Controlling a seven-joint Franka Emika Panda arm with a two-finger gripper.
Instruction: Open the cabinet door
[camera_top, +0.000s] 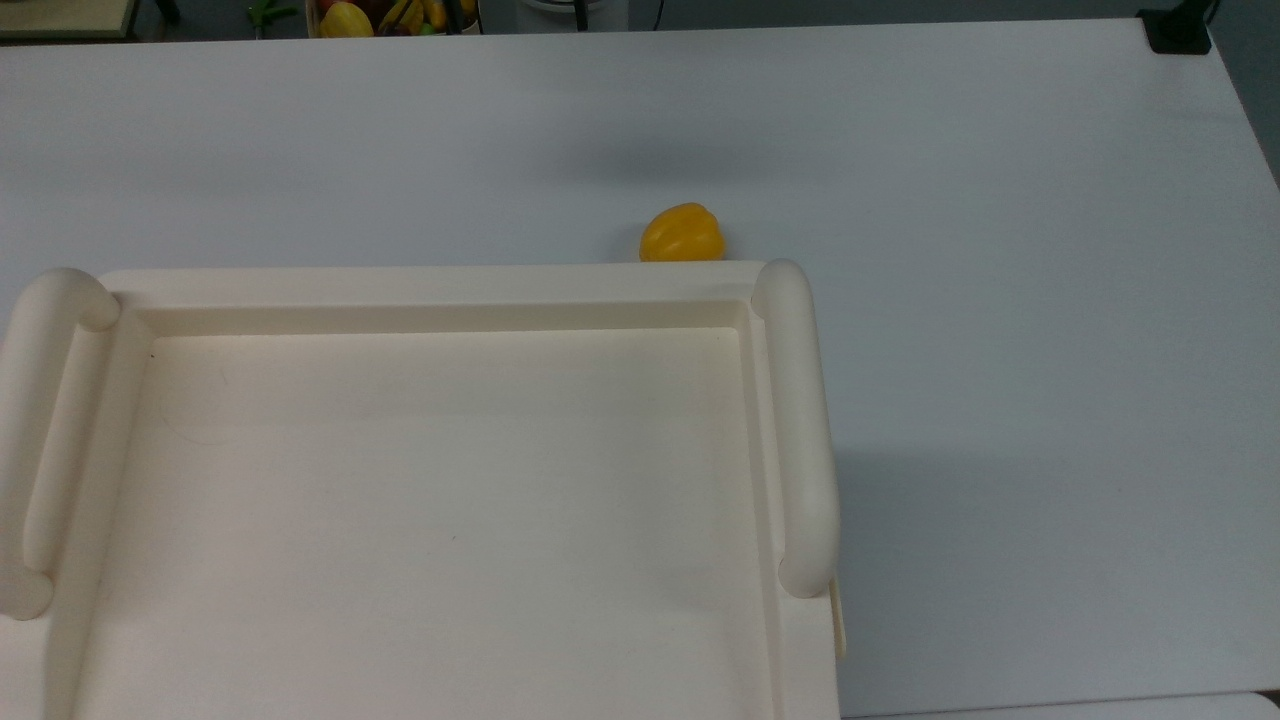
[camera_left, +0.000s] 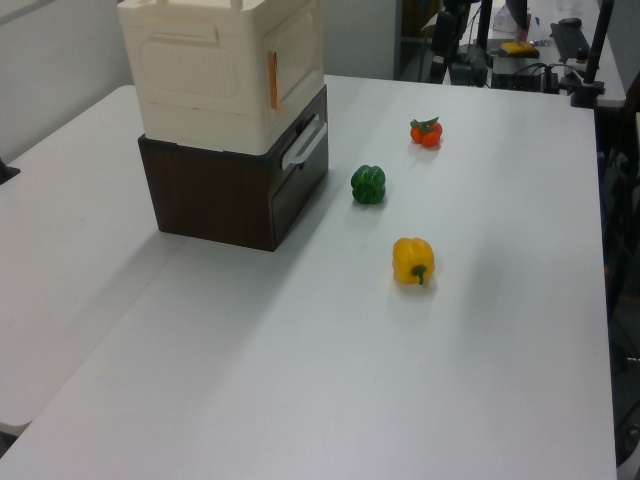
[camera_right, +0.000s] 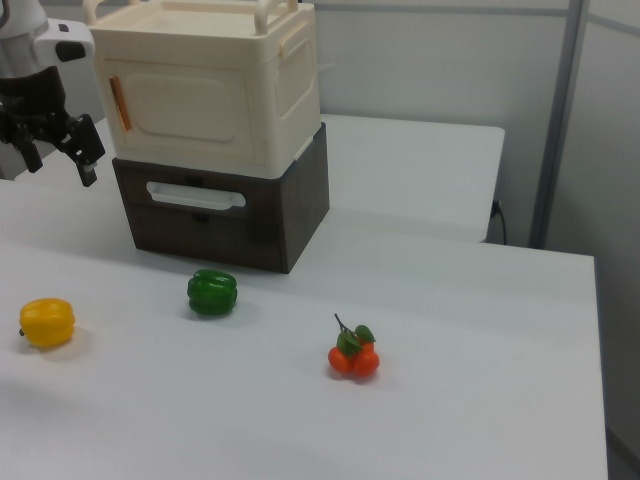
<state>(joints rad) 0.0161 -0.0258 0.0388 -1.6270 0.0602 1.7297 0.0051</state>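
- Top view: the cabinet was seen from above, its recessed tray top bounded by two rounded tubular rails. A thin cream edge at the top view's lower right of the cabinet was taken for part of the cabinet's side wall, lying close against the body. A yellow bell pepper was recorded on the white table, just beyond the cabinet's far edge.
- Left view: the cabinet was noted stacked on a dark brown drawer unit. The cabinet door was seen shut, flush with the front, an orange strip along one edge. On the table, a green bell pepper, the yellow bell pepper and a red-orange tomato cluster were logged, well apart from each other.
- Right view: the cabinet door was recorded closed on the cabinet's front face. The gripper was observed at the right view's left, beside the cabinet and clear of the door, fingers spread and nothing held. The green bell pepper was noted in front of the drawer unit.
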